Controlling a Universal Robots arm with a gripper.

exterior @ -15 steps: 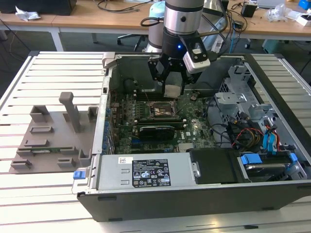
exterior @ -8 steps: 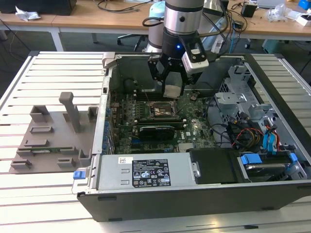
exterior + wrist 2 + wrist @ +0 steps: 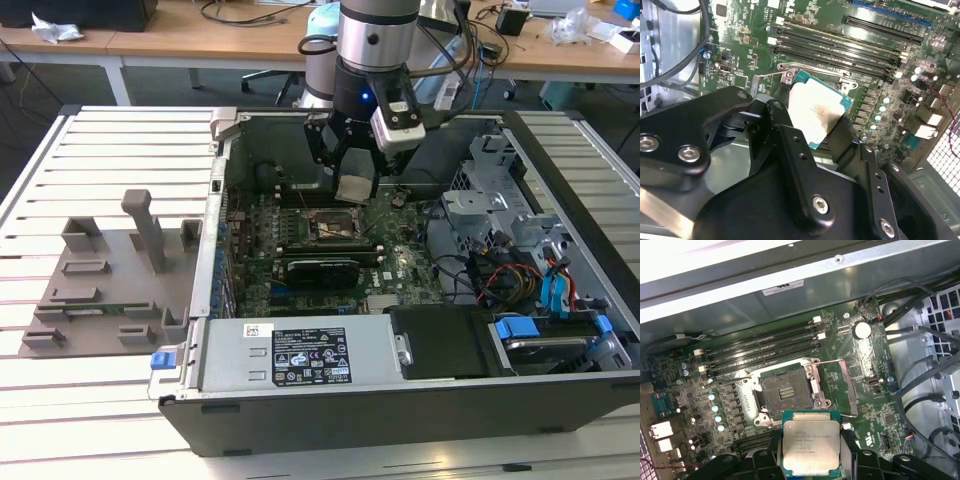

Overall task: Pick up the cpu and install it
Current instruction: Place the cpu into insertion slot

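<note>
Gleaming silver, the cpu (image 3: pixel 811 447) hangs clamped by its edges between the dark fingers of the tool (image 3: pixel 811 461), above the green motherboard (image 3: pixel 840 385). Just below the tool's tips lies the uncovered dark socket (image 3: pixel 785 390), inside the open computer case (image 3: pixel 400 410) on the slatted table (image 3: pixel 120 130).

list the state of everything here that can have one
claw, shut on the cpu
cpu, held by two opposite edges above the motherboard, not in the socket
socket, uncovered, nothing seated in it
memory slots, all but one unfilled
computer case, lying on its side, side panel off
</note>
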